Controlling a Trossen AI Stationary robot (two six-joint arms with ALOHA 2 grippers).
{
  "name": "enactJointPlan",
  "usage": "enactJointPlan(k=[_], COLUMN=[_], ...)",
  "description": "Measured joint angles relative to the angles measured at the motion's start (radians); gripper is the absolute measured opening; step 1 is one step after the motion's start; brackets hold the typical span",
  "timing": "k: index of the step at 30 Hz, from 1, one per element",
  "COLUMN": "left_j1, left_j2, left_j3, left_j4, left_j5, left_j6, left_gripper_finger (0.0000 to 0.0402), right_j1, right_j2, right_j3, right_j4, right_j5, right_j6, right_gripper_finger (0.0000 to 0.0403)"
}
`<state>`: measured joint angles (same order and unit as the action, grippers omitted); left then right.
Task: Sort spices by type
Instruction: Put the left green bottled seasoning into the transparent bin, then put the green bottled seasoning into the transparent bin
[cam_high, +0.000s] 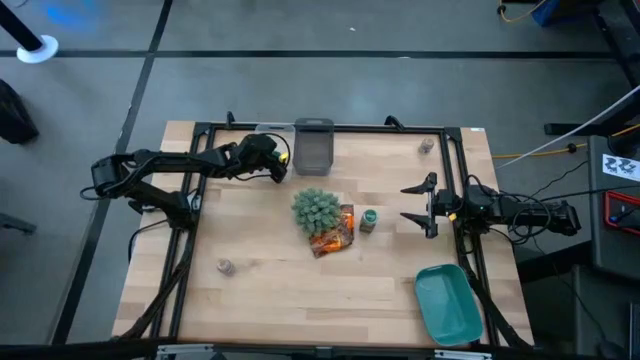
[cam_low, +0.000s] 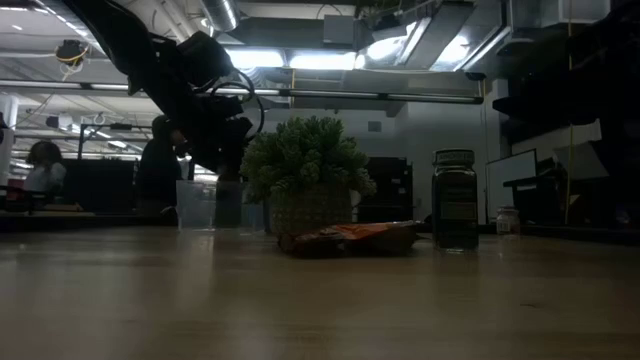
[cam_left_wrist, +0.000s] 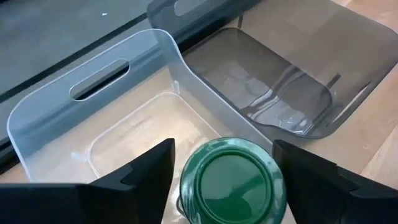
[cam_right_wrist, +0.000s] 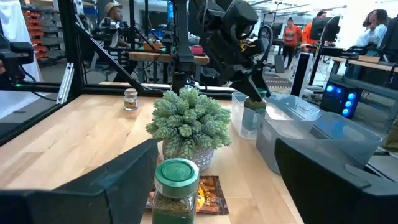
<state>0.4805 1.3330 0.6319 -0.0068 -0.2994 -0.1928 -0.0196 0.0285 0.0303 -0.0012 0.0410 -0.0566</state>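
Green-lidded jar sits clamped between left gripper jaws at bottom centre of left wrist view, directly above clear bin; smoked grey bin adjoins it, upper right of frame. High view: left gripper at upper centre, beside grey bin. Right gripper at right-centre, jaws apart, nothing between them, pointing at 2nd green jar, which stands just right of orange snack packet and spiky green ball, frame centre. Grey-brown jar at lower left of wooden surface; another grey-brown jar at upper right corner. Teal tray at lower right. Right wrist view: people in background, upper right, well beyond surface.
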Motion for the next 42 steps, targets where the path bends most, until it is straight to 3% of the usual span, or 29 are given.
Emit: enactJointPlan(k=[6, 14, 20, 42], left_j1=[0.000, 0.000, -0.001, -0.001], left_j2=[-0.037, -0.160, -0.237, -0.299], left_j3=[0.000, 0.000, 0.000, 0.000], left_j4=[0.022, 0.021, 0.018, -0.043], left_j5=[0.000, 0.000, 0.000, 0.000], left_j6=[0.053, 0.088, 0.090, 0.084], left_gripper_finger=[0.0255, 0.0255, 0.0255, 0.0255], right_j1=[0.000, 0.000, 0.000, 0.000], right_j2=[0.000, 0.008, 0.083, 0.839], right_j3=[-0.001, 0.000, 0.025, 0.265], right_j4=[0.089, 0.166, 0.192, 0.186], right_j5=[0.010, 0.011, 0.011, -0.027], right_j6=[0.107, 0.115, 0.131, 0.217], right_gripper_finger=[0.0324, 0.0324, 0.0324, 0.0324])
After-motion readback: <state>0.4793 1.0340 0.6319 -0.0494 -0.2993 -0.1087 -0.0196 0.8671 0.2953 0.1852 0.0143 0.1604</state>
